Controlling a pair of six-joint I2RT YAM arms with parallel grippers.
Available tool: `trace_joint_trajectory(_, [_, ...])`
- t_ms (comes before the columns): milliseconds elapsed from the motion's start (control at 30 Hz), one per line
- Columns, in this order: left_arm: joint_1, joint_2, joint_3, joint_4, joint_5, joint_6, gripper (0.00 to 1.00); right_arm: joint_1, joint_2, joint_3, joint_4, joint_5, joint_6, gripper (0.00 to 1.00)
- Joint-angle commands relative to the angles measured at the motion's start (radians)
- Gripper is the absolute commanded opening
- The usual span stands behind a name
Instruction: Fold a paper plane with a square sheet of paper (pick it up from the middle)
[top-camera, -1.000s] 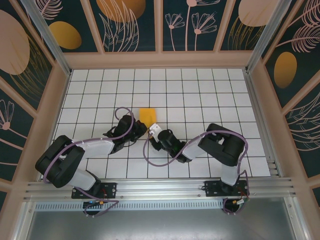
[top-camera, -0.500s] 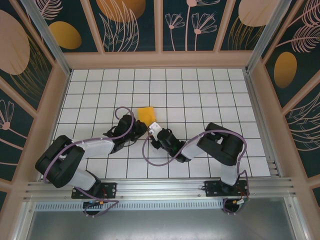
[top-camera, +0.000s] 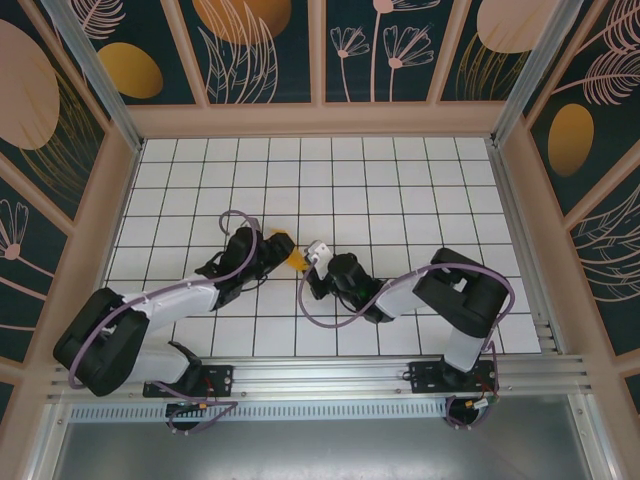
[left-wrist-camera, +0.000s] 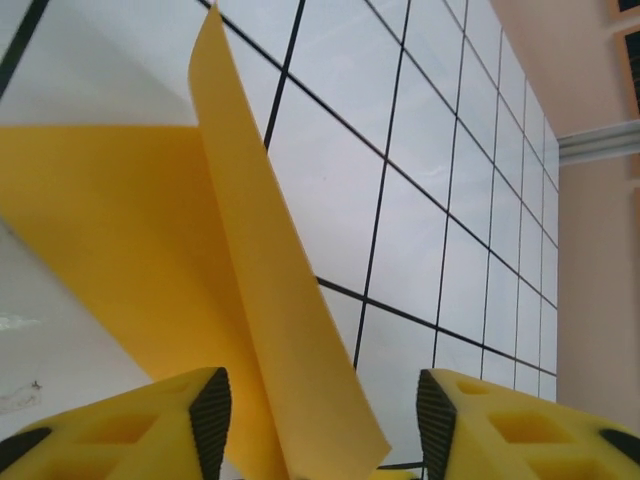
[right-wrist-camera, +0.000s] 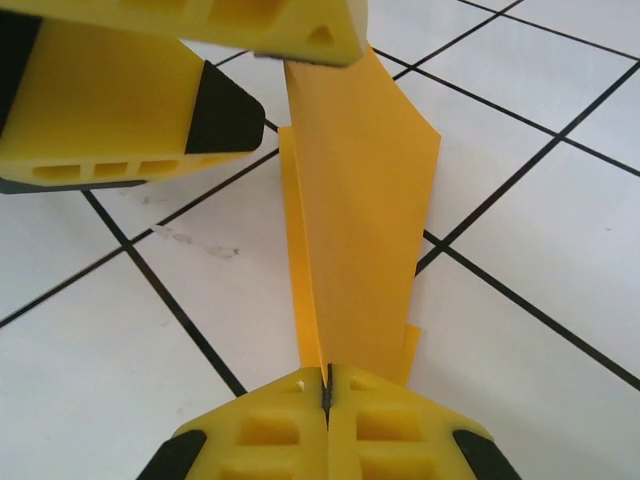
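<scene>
Since a second ago, the left hand (top-camera: 283, 243) has gone from clenched to released. In its wrist view its fingers (left-wrist-camera: 212, 410) stand apart, with a raised flap of the paper (left-wrist-camera: 270, 300) between them, its near corner close to the right finger. The right hand (top-camera: 310, 258) has closed meanwhile. Its wrist view shows its two fingers (right-wrist-camera: 290, 430) pressed together on the near end of the paper (right-wrist-camera: 360, 230), which rises from between them as a creased strip towards one of the left hand's fingers (right-wrist-camera: 140, 100).

Earlier the paper showed as a broad orange patch just beyond both hands. Now only a small orange piece (top-camera: 294, 261) shows between the two hands, and from above its shape can't really be made out. The left arm has also stretched out, with its elbow lower and further left.

The counter (top-camera: 400, 190) is white with a black grid. Dark wall panels (top-camera: 250, 50) printed with orange ovals and pale plants close it in, and a metal rail (top-camera: 320, 375) runs along the near edge.
</scene>
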Motion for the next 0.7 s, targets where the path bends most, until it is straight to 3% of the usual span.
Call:
trace_joint_trajectory(0, [0.007, -0.045, -0.031, -0.022, -0.035, 0.032, 0.58, -0.015, -0.017, -0.012, -0.003, -0.11, 0.06, 0.0])
trace_joint_trajectory(167, [0.009, -0.117, -0.065, -0.022, -0.048, 0.076, 0.67, -0.045, -0.002, 0.0, -0.009, -0.219, 0.136, 0.0])
trace_joint_trajectory(300, [0.008, -0.159, -0.099, -0.002, -0.028, 0.114, 0.68, -0.063, 0.008, 0.018, -0.032, -0.3, 0.21, 0.0])
trace_joint_trajectory(667, [0.008, -0.114, -0.142, 0.095, 0.089, 0.163, 0.55, -0.088, 0.091, 0.059, -0.033, -0.474, 0.37, 0.0])
